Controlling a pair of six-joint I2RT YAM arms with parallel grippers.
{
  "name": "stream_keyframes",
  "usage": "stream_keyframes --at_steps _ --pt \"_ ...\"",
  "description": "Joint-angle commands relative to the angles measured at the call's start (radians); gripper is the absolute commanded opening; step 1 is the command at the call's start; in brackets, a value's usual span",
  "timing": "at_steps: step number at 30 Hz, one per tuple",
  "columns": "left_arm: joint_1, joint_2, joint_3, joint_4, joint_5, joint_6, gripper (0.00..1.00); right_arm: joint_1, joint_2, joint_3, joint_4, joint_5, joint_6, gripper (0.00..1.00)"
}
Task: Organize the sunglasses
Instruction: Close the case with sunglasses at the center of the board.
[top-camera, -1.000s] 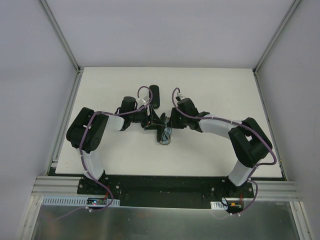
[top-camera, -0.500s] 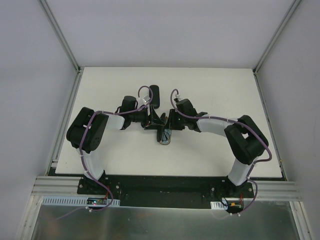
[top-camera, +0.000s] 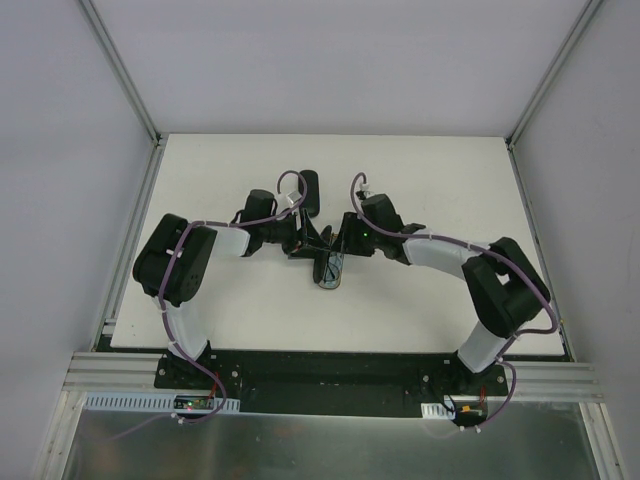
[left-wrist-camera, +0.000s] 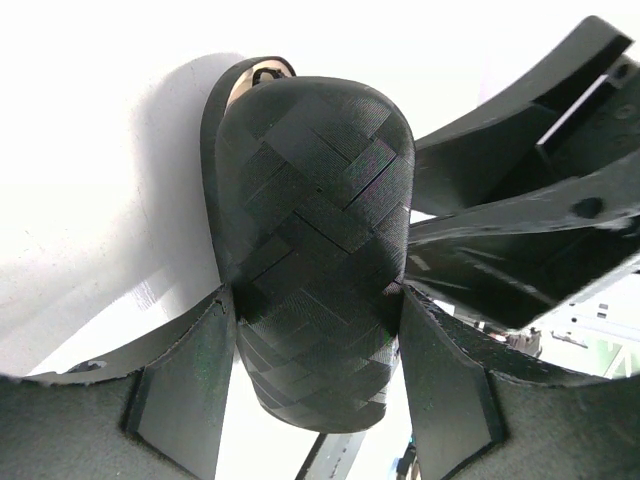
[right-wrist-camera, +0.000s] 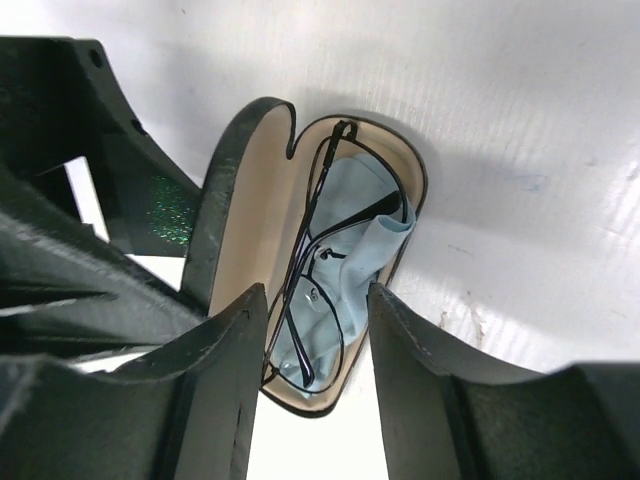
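The woven black case lid (left-wrist-camera: 320, 180) is clamped between the left gripper's (left-wrist-camera: 318, 305) fingers. The wire-framed sunglasses (right-wrist-camera: 325, 250) lie on a light-blue cloth (right-wrist-camera: 380, 240) inside the open case (right-wrist-camera: 245, 210), just beyond the parted right gripper (right-wrist-camera: 315, 295). Stowing seems done. Next, the right gripper must be withdrawn and the lid swung shut.

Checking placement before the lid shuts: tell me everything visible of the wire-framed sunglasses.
The wire-framed sunglasses have a thin dark metal-looking frame with clear-looking lenses that let the blue beneath show through. They lie lengthwise inside the open black case with its tan lining, resting on a crumpled light-blue cloth. One temple runs along the hinge side and another crosses diagonally, so they look folded. The right gripper straddles the case's near end, jaws apart, with no visible contact with the frame.
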Motion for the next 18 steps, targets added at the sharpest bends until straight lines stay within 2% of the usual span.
stream_keyframes --at_steps 1,12,18 --pt "-0.003 -0.003 0.034 -0.109 -0.071 0.096 0.38 -0.040 -0.110 -0.040 0.062 -0.025 0.001 0.48" --pt "-0.017 -0.006 0.115 -0.324 -0.184 0.213 0.37 -0.119 -0.179 -0.122 0.095 0.016 0.027 0.52" --pt "-0.068 -0.021 0.213 -0.558 -0.391 0.319 0.35 -0.157 -0.208 -0.157 0.103 0.033 0.045 0.52"
